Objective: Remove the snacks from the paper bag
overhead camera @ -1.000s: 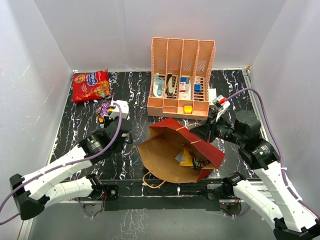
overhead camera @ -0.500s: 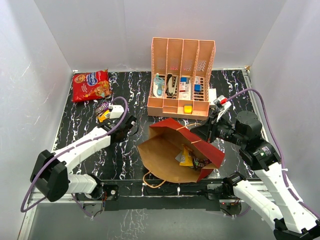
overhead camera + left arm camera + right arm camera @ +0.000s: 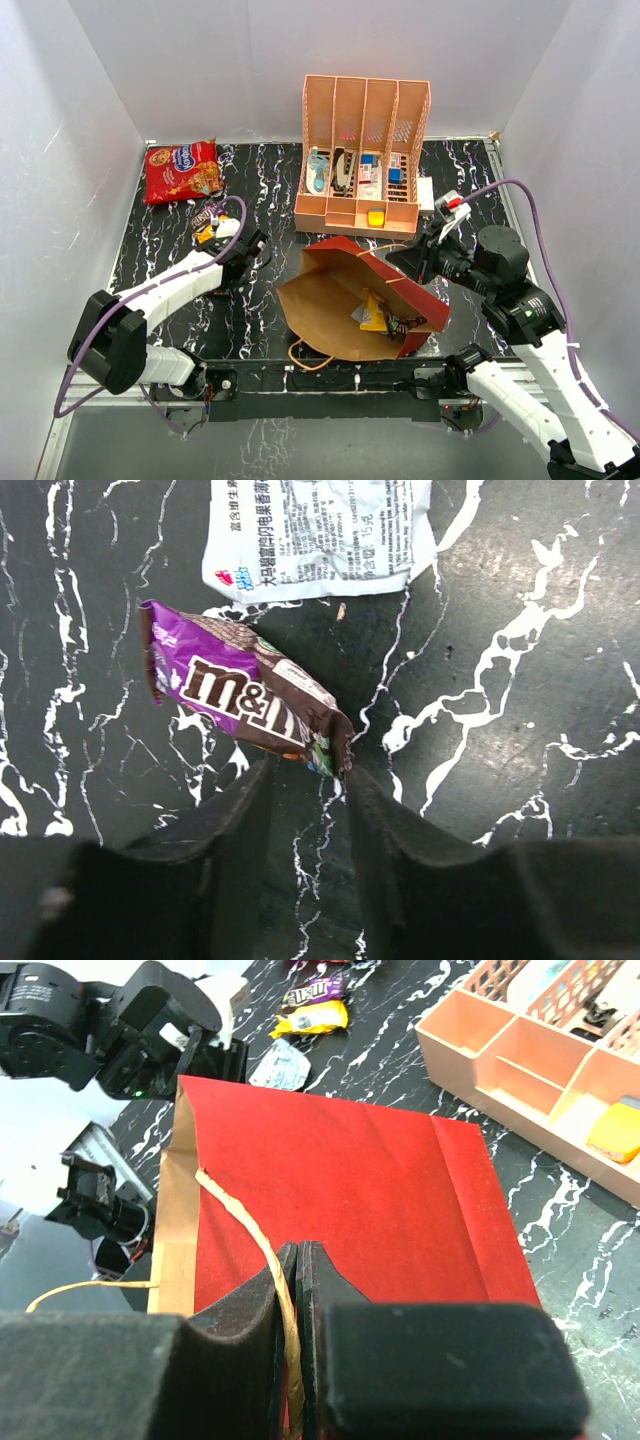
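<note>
Left wrist view: left gripper jaws stand narrowly apart and empty, with a purple-brown candy packet lying diagonally at their tips and a silver-white packet beyond. Right gripper is clamped on the twine handle of the red paper bag, which lies on its side, mouth toward the left arm.

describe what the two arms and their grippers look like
Both arms have white shells with black joints, the left arm and right arm alike. A purple cable loops along each. The left gripper and right gripper are chunky matte black.
</note>
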